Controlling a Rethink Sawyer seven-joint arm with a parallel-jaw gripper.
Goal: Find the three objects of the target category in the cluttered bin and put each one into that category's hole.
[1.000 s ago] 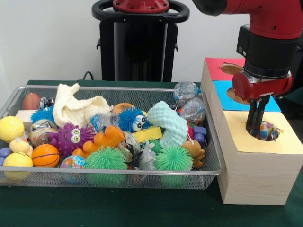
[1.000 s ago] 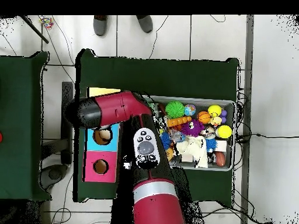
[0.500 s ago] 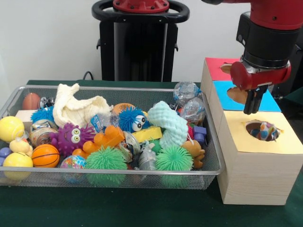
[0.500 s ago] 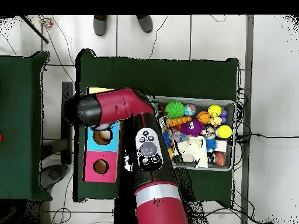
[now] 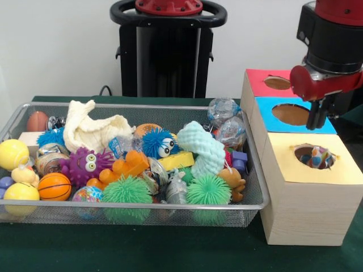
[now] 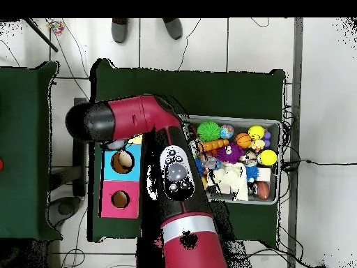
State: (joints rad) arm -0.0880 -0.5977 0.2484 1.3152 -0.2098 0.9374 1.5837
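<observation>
- Yellow hole (image 5: 315, 156) lies just below the pincer (image 5: 317, 119) and slightly toward the camera in the front view; the pincer hangs above the seam between the blue panel and the yellow panel of the wooden box (image 5: 306, 209).
- Pincer state: its dark fingers hang straight down, close together, with nothing between them, so it reads as together and empty.
- Inside the yellow hole sits a multicoloured ball-like toy (image 5: 317, 158), so at least one object seems to be delivered; how many lie in there cannot be told.
- Blue hole (image 5: 290, 114) lies just behind the pincer's tips in the front view, and the red hole (image 5: 277, 83) beyond that; all three holes run in one line along the box's long axis, away from the camera.
- Wire bin (image 5: 170, 214) lies to the picture's left of the box, touching or nearly touching its side; the next search would call for a sideways move that way, across the box edge.
- Candidate round patterned toys: two clear crinkly balls (image 5: 224, 110) in the bin's corner nearest the box, and a colourful ball (image 5: 86, 195) at the front rim, far from the pincer. Being round, they show no long axis and no facing, so any approach angle should serve.
- In the overhead view the arm (image 6: 174, 181) covers the yellow panel, so the pincer is hidden there.
</observation>
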